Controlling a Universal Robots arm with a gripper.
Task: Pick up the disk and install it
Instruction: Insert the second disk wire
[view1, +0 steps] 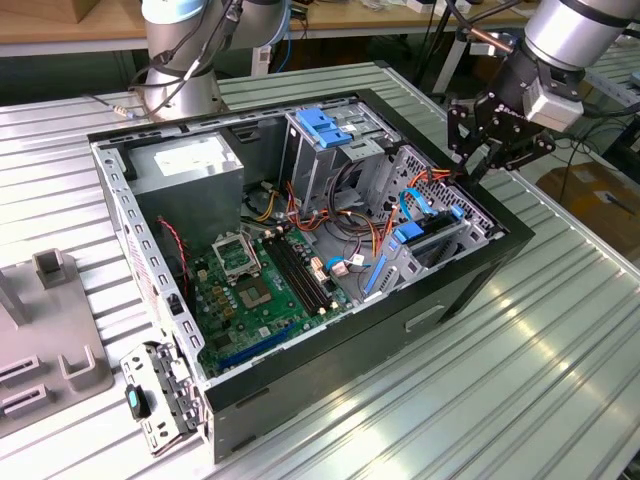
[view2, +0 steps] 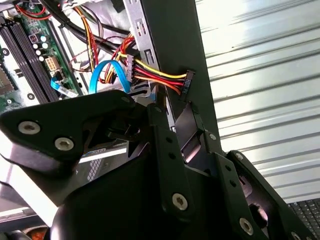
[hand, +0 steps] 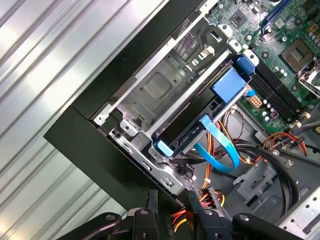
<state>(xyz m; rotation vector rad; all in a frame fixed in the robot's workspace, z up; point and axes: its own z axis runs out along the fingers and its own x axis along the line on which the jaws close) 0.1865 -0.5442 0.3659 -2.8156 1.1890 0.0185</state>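
Observation:
The disk (view1: 432, 240) stands on edge in the low drive bay at the case's corner on the exterior view's right, with its blue carrier rail along its edges. In the first wrist view the disk (hand: 192, 131) sits in the bay, a blue tab at its end. My gripper (view1: 468, 172) hovers at the case rim just beyond that bay. A black power connector (view2: 187, 82) on red, yellow and orange wires lies over the rim right at the gripper (view2: 175, 112) tip. The same connector (hand: 170, 227) sits by the gripper (hand: 174, 202). Whether it is gripped I cannot tell.
The open computer case (view1: 470, 290) lies on a ribbed metal table (view1: 520, 370). Inside are the motherboard (view1: 255, 285), a power supply (view1: 190, 165) and a tall drive cage with a blue latch (view1: 322, 125). A blue flat cable (hand: 222, 152) loops beside the bay. A second arm's base (view1: 180, 70) stands behind.

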